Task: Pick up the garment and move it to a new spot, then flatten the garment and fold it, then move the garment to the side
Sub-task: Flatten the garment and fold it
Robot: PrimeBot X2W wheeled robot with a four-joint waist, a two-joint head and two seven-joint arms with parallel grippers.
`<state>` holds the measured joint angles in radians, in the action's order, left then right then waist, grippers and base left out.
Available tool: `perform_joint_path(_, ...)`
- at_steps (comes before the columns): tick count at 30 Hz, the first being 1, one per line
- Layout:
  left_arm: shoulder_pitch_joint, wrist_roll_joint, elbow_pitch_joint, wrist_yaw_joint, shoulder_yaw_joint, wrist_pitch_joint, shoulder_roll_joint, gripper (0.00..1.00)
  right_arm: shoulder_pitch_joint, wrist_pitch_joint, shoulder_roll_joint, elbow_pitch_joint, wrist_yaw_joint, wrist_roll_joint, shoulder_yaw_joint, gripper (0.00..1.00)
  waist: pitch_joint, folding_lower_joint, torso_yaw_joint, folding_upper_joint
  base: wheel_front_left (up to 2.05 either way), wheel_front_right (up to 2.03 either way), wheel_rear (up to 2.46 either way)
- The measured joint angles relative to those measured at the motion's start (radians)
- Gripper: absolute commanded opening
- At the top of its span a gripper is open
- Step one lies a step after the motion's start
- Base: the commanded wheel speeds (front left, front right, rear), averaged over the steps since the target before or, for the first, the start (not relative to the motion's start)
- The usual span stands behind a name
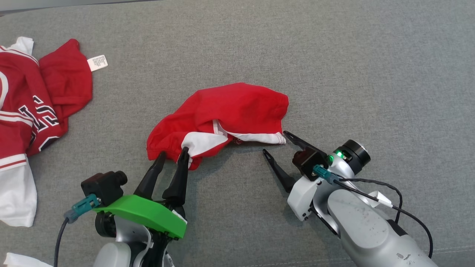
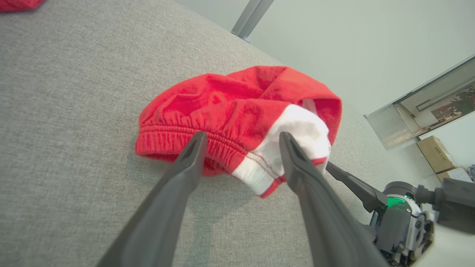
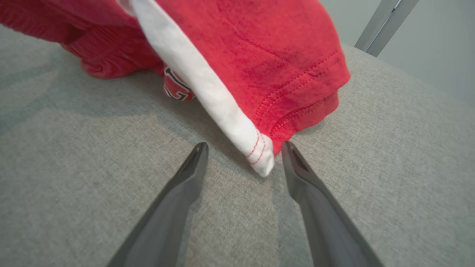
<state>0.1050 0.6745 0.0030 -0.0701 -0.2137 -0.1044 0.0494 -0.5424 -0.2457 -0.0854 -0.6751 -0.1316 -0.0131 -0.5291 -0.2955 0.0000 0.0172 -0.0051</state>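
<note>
A crumpled pair of red shorts (image 1: 226,111) with white side panels lies mid-surface on the grey cloth. My left gripper (image 1: 172,152) stands open at the garment's near left end, its fingertips straddling the elastic waistband (image 2: 178,142) and a white panel (image 2: 293,144). My right gripper (image 1: 274,142) is open too, at the near right corner; the white hem tip (image 3: 259,163) lies between its fingers, not pinched. The right gripper's finger (image 2: 352,183) shows in the left wrist view, beside the shorts.
A second garment, a red and white jersey (image 1: 33,111) with a tag (image 1: 97,62), lies bunched at the far left. Grey fabric surface (image 1: 334,66) stretches open behind and to the right. A metal post (image 3: 386,26) stands past the far edge.
</note>
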Motion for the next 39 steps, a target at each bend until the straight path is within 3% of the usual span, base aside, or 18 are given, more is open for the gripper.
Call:
perform_joint_path(4, -0.020, 0.008, -0.034, 0.005, -0.009, -0.019, 0.000, 1.00, -0.003, -0.007, 0.006, -0.016, 0.000, 0.000, 0.002, 0.90, -0.002, 0.0000, 0.002, 0.0000, 0.00, 0.00, 0.00)
perform_joint_path(11, -0.045, 0.030, -0.078, 0.010, -0.014, -0.051, 0.003, 1.00, -0.021, -0.013, 0.013, -0.034, 0.000, -0.002, 0.012, 1.00, -0.013, 0.0000, 0.008, 0.0000, 0.00, 0.00, 0.00)
perform_joint_path(19, -0.072, 0.082, -0.093, 0.031, 0.000, -0.066, 0.003, 1.00, -0.024, -0.016, 0.017, -0.038, 0.000, -0.004, 0.009, 1.00, -0.016, 0.0000, 0.010, 0.0000, 0.00, 0.00, 0.00)
perform_joint_path(26, -0.119, 0.218, -0.124, 0.053, 0.030, -0.081, 0.003, 1.00, -0.025, -0.016, 0.018, -0.030, 0.000, -0.004, 0.001, 1.00, -0.011, 0.0000, 0.011, 0.0000, 0.00, 0.00, 0.00)
perform_joint_path(31, -0.128, 0.306, -0.103, 0.047, 0.011, -0.098, 0.002, 1.00, -0.027, -0.016, 0.014, -0.022, 0.000, -0.004, -0.002, 1.00, -0.016, 0.0000, 0.015, 0.0000, 0.00, 0.00, 0.00)
perform_joint_path(39, -0.056, 0.319, -0.037, 0.032, -0.025, -0.049, 0.001, 1.00, -0.039, -0.016, 0.009, -0.014, 0.000, -0.001, -0.012, 1.00, -0.034, 0.0000, 0.012, 0.0000, 0.00, 0.00, 0.00)
